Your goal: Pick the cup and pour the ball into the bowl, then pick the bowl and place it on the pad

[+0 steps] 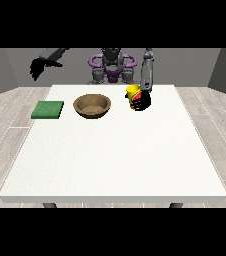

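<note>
A yellow cup (132,91) with red on its side stands at the back right of the white table (115,160). The hand at the view's right (142,101) is wrapped around the cup's lower part, its black fingers curled on it. I cannot see a ball; the cup's inside is hidden. A brown wooden bowl (92,105) sits to the left of the cup, apart from it. Further left lies a flat green pad (48,109). The hand at the view's left (38,67) hangs raised beyond the table's back left corner, fingers drooping and holding nothing.
The robot's torso (112,67) stands behind the table's far edge. Grey wooden floor surrounds the table on both sides.
</note>
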Robot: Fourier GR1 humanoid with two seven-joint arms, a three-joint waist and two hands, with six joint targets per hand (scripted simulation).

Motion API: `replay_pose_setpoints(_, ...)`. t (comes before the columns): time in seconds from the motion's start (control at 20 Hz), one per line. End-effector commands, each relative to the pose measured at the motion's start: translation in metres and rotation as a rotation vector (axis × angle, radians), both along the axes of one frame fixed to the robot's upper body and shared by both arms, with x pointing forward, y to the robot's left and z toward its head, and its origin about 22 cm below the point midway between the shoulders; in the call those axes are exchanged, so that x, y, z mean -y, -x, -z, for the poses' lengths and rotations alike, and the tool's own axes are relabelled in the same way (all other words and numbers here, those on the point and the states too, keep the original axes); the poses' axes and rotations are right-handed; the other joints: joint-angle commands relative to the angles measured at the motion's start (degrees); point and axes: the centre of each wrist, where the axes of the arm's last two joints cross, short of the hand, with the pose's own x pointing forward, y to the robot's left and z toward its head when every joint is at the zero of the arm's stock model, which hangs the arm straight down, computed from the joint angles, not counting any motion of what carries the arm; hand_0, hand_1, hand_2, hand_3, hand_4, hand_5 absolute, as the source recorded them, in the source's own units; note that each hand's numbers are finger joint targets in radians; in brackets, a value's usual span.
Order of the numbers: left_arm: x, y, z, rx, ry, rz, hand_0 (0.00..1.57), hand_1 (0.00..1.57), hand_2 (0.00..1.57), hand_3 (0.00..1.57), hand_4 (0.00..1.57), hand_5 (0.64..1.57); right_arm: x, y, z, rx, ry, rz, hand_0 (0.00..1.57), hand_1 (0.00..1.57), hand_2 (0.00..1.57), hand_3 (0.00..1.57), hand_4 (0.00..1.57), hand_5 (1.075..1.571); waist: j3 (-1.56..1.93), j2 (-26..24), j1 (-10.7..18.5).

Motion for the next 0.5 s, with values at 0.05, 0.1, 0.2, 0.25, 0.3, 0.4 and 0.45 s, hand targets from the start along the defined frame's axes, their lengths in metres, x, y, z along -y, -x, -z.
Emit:
replay_pose_setpoints(0.05,-0.002,-0.005,-0.007,-0.165,-0.153,-0.006,1.34,1.34,1.57,1.57,1.53,1.304,0.012,0.011,0.028,-0.161,-0.025,0.061,0.0,0.0,0.0,0.0,0.0,1.57,-0.54,-9.63,2.58)
replay_pose_setpoints(0.1,-0.023,-0.003,-0.009,-0.181,-0.243,-0.001,1.35,1.35,1.57,1.57,1.55,1.306,0.023,0.004,0.014,-0.176,-0.021,0.069,0.0,0.0,0.0,0.0,0.0,1.57,-0.48,-11.01,4.61)
replay_pose_setpoints(0.2,-0.079,-0.031,-0.06,-0.151,-0.374,-0.076,1.41,1.41,1.57,1.57,1.57,1.329,0.024,0.009,0.023,-0.174,-0.013,0.086,0.0,0.0,0.0,0.0,0.0,1.569,-0.35,-11.02,4.95)
replay_pose_setpoints(0.25,-0.07,-0.043,-0.069,-0.146,-0.432,-0.116,1.44,1.44,1.57,1.57,1.57,1.321,0.002,0.006,0.031,-0.166,-0.015,0.042,0.0,0.0,0.0,0.0,0.0,1.569,-0.4,-10.96,2.95)
replay_pose_setpoints(0.3,-0.08,-0.046,-0.079,-0.193,-0.47,-0.106,1.44,1.44,1.57,1.57,1.57,1.303,0.009,0.008,0.037,-0.216,-0.022,0.082,0.0,0.0,0.0,0.0,0.0,1.569,-0.37,-12.56,5.37)
replay_pose_setpoints(0.4,-0.093,-0.068,-0.119,-0.194,-0.499,-0.167,1.46,1.46,1.57,1.57,1.57,1.296,0.011,0.006,0.035,-0.18,-0.025,0.04,0.0,0.0,0.0,0.0,0.0,1.569,-0.46,-10.34,3.18)
replay_pose_setpoints(0.45,-0.076,-0.059,-0.096,-0.251,-0.529,-0.137,1.46,1.46,1.57,1.57,1.57,1.282,0.021,0.029,0.06,-0.238,-0.036,0.061,0.0,0.0,0.0,0.0,0.0,1.568,-0.47,-14.23,3.88)
